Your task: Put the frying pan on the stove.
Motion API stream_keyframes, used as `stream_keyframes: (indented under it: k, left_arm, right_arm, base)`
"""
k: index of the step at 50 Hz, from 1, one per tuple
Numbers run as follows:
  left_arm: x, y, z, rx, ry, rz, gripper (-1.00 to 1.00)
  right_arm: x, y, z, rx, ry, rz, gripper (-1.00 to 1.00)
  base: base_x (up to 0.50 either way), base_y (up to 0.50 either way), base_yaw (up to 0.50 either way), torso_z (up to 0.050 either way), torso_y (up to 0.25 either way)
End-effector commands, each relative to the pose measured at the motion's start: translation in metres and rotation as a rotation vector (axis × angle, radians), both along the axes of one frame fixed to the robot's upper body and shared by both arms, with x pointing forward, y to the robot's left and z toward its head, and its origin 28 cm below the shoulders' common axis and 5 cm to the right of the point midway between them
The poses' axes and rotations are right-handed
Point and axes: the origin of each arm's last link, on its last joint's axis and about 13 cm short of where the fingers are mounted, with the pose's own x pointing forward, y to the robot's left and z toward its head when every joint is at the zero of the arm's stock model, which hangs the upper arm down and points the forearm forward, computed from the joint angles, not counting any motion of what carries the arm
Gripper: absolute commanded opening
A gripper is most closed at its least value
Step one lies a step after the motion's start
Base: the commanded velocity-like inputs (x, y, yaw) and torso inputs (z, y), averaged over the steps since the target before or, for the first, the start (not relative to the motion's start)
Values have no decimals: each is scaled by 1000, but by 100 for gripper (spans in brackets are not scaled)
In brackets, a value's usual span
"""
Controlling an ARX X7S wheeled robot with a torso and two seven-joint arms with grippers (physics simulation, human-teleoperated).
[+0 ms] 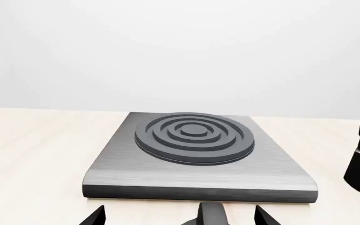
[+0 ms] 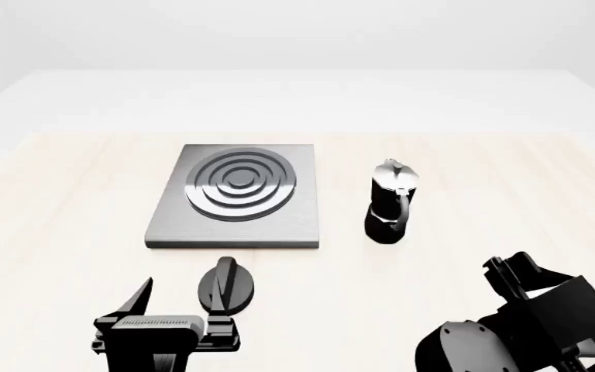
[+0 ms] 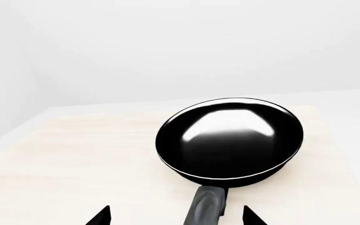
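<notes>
Looking down from your head view, you see the stove (image 2: 238, 197) on the table (image 2: 70, 232) with the moka pot (image 2: 392, 203) beside it and the knob (image 2: 225, 285) in front, just by your left gripper (image 2: 179, 306), fingers apart; the frying pan is missing here. Your left wrist view shows the stove close ahead. Your right wrist view shows the frying pan (image 3: 230, 138) on the table, its handle between your right gripper's (image 3: 176, 218) spread, untouching fingertips.

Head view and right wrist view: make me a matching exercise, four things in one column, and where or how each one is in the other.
1 stove
2 moka pot
3 knob
4 pan

A standing right of the stove
B cut off at the right edge of the head view, with only a bit of rim showing
C grey, with nothing on it
D lying in front of the stove, on the robot's side

Pairs: 1-C, 2-A, 3-D, 4-B
</notes>
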Motion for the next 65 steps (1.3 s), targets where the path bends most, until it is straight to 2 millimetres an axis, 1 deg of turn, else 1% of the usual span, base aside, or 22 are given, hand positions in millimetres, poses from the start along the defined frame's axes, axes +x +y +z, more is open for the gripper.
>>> stream_keyframes:
  k: [1,11,20,30,46,53,65]
  left_arm:
    - [0,-1,-1,0,1,-3,100]
    - [-1,-1,-1,1,2,-4,100]
    - [-1,0,-2,0,3,-3,100]
    - [-1,-1,-2,2,4,-6,100]
    - [-1,0,-2,1,6,-9,100]
    - [0,0,-3,2,7,-9,100]
    - [1,-1,-2,7,8,-14,100]
  right_arm:
    - [8,-3,-3,36,22,-46,100]
    - [14,-4,-2,43,20,-68,100]
    - [25,-6,-3,32,33,-96,100]
    - [31,-7,-2,47,48,-107,100]
    - [45,-15,-6,65,89,-128,100]
    - [48,-21,-8,79,101,-134,100]
    - [51,-24,-10,94,115,-155,100]
  base:
    - [0,0,0,0,0]
    - [0,0,0,0,0]
    - [0,0,0,0,0]
    - [0,0,0,0,0]
    - [0,0,0,0,0]
    - [0,0,0,0,0]
    - [0,0,0,0,0]
